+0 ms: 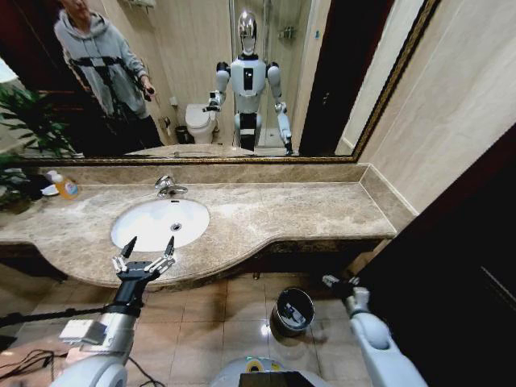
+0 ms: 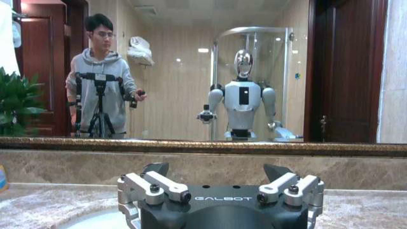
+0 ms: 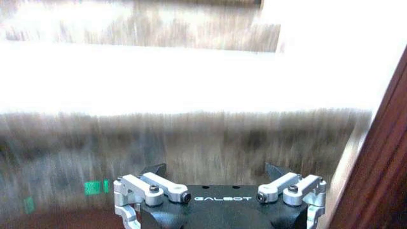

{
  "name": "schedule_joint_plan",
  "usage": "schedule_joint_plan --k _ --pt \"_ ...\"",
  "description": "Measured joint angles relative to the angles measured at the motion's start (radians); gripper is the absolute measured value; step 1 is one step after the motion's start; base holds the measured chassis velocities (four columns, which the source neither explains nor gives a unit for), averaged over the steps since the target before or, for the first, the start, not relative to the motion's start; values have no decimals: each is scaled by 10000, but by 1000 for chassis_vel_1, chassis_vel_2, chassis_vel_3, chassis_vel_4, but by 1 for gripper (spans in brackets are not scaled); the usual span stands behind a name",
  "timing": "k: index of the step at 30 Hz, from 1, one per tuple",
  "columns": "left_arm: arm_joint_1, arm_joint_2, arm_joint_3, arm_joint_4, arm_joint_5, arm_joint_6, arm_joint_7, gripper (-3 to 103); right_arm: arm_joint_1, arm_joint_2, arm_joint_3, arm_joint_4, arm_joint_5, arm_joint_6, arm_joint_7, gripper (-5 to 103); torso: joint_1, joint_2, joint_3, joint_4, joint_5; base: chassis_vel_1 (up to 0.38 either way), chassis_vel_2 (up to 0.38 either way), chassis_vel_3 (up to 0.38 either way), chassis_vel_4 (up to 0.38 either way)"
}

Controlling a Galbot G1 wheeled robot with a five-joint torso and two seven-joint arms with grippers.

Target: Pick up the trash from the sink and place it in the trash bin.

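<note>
The white oval sink [image 1: 149, 226] is set in the marble countertop [image 1: 290, 211], with a chrome faucet [image 1: 169, 187] behind it. No trash can be made out in the basin. My left gripper [image 1: 147, 251] hovers open at the sink's front rim, its fingers spread and nothing between them. From the left wrist the same gripper [image 2: 216, 170] faces the mirror, with the sink's rim [image 2: 89, 218] below it. The trash bin [image 1: 294, 310] stands on the floor under the counter, with pale bits inside. Beside the bin, low and to its right, is my right gripper [image 1: 336, 282]. In its own wrist view the right gripper [image 3: 215, 169] is open and empty.
An orange-labelled soap bottle [image 1: 64, 187] and a plant [image 1: 24, 129] stand at the counter's left end. A wide mirror [image 1: 242, 72] backs the counter. A dark wooden door [image 1: 459, 266] closes off the right side. Tiled floor [image 1: 218, 322] lies below.
</note>
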Motion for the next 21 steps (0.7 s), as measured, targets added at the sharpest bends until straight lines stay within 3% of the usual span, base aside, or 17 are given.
schedule_joint_plan --k 6,11,16,21 --pt "0 0 1 0 0 0 0 100 -966 342 565 2506 294 -239 174 100 0 0 0 0 0 0 0 0 0" --pt "-1 0 1 0 0 0 1 100 -1784 630 673 4125 -180 -247 -5 100 0 0 0 0 -1 0 0 0 0" --pt "-1 0 0 0 0 0 0 100 -2847 1236 12 5662 -697 473 -450 100 0 0 0 0 -3 0 0 0 0" --pt "-1 0 1 0 0 0 0 100 -2985 1369 -107 6038 -848 667 -657 100 0 0 0 0 -1 0 0 0 0"
